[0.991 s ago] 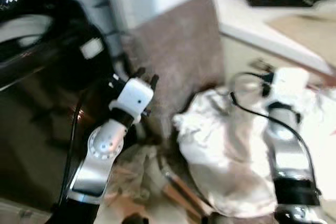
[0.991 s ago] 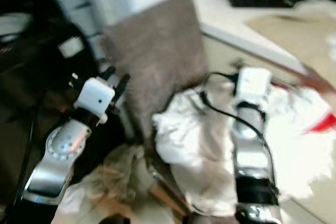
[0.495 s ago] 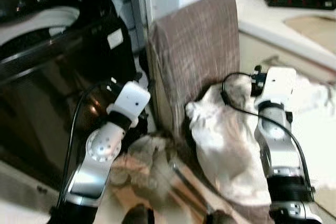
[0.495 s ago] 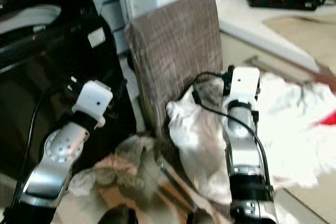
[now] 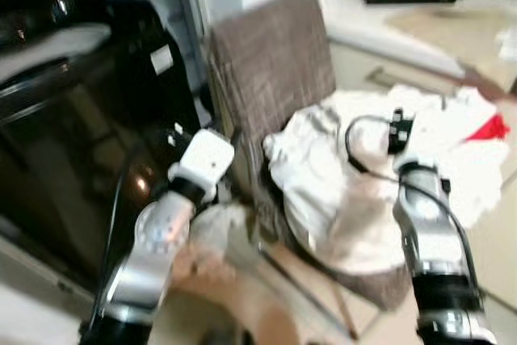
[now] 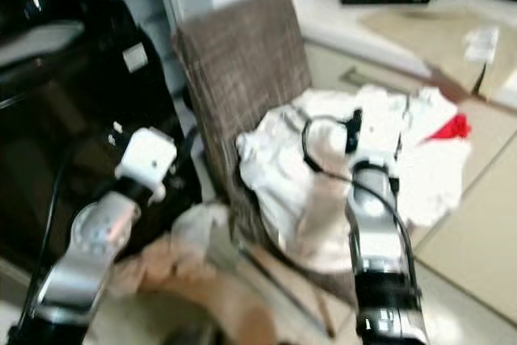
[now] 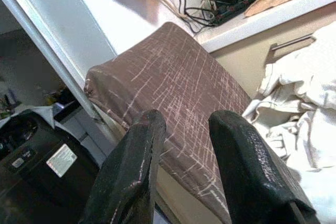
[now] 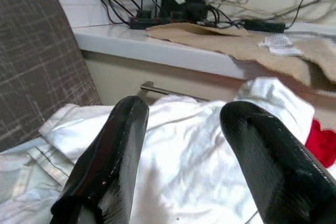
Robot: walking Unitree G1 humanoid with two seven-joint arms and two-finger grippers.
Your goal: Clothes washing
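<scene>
The head camera is pulling back and swinging since half a second ago, so the whole scene is sitting higher and further left in the picture — the things themselves are not shifting. More floor tile is showing now, and a red piece of cloth (image 5: pixel 488 128) is coming into sight at the far edge of the laundry.

The pile of white clothes (image 5: pixel 339 191) is lying heaped on the seat of the brown upholstered chair (image 5: pixel 275 70), spilling toward the robot's right. The right gripper (image 8: pixel 189 145) is hovering over that pile with its two black fingers (image 8: pixel 113 156) spread apart, holding nothing; in its wrist view the white cloth is lying just below the fingers, with a white ledge (image 8: pixel 173 45) and a tangle of black cables (image 8: pixel 178 3) beyond.

The left gripper (image 7: pixel 181 145) is raised beside the chair back, empty, its fingers (image 7: pixel 136 166) parted with a narrow gap between them — the brown fabric is showing through. A dark, glossy appliance (image 5: pixel 73 143) is standing to the robot's left of the chair. A crumpled clear plastic bag (image 5: pixel 210 240) is lying on the floor under the left arm.
</scene>
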